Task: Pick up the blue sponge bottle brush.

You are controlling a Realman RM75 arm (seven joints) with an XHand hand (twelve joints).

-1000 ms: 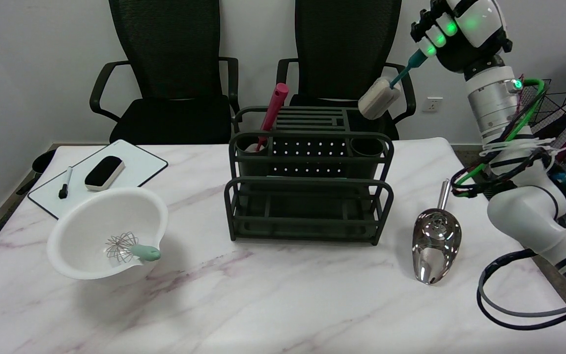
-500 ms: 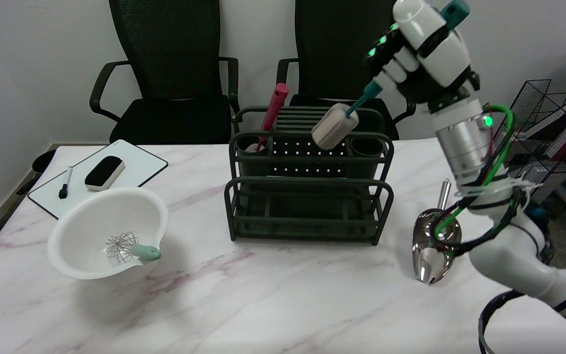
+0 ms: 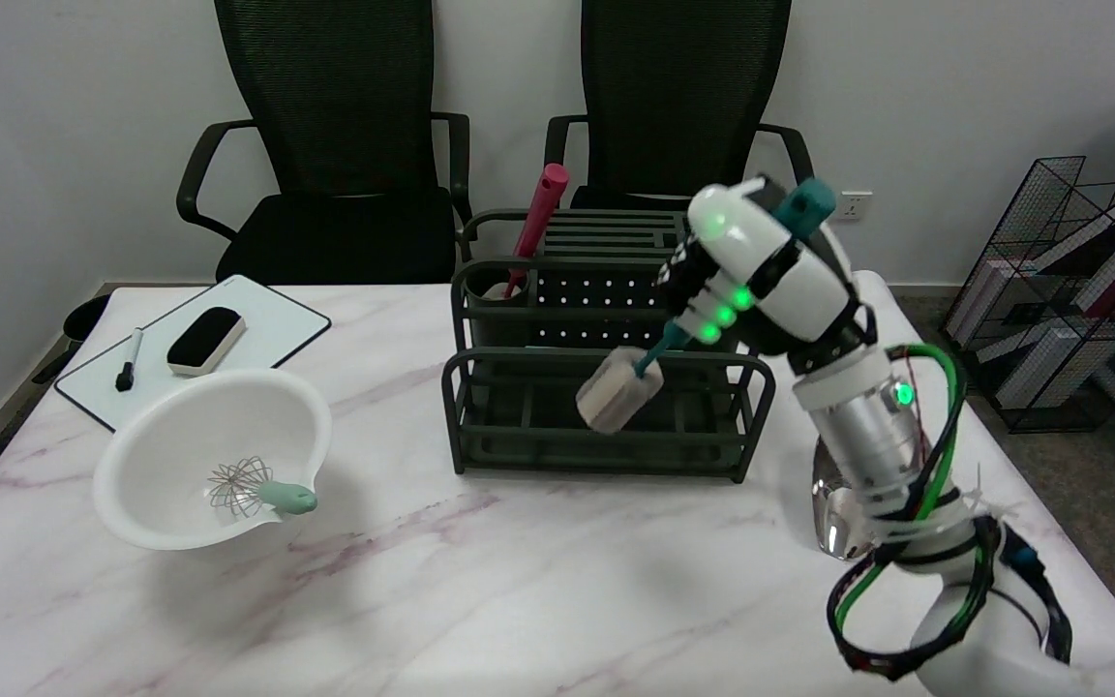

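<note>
My right hand [image 3: 761, 276] grips the teal handle of the bottle brush [image 3: 621, 390], with the handle's end sticking out above the hand. The brush's beige sponge head hangs down to the left, in the air in front of the dark green rack [image 3: 606, 387]. The hand is above the rack's right front corner. The brush touches nothing but the hand.
A red utensil [image 3: 533, 227] stands in the rack's back left cup. A white bowl [image 3: 214, 465] with a whisk [image 3: 253, 489] sits at the left. A whiteboard [image 3: 195, 344] with eraser and marker lies behind it. A metal scoop [image 3: 833, 518] is partly hidden behind my forearm.
My right hand has come down and toward the near side with the brush, from high above the rack's back right to in front of the rack. The sponge head dropped with it.
</note>
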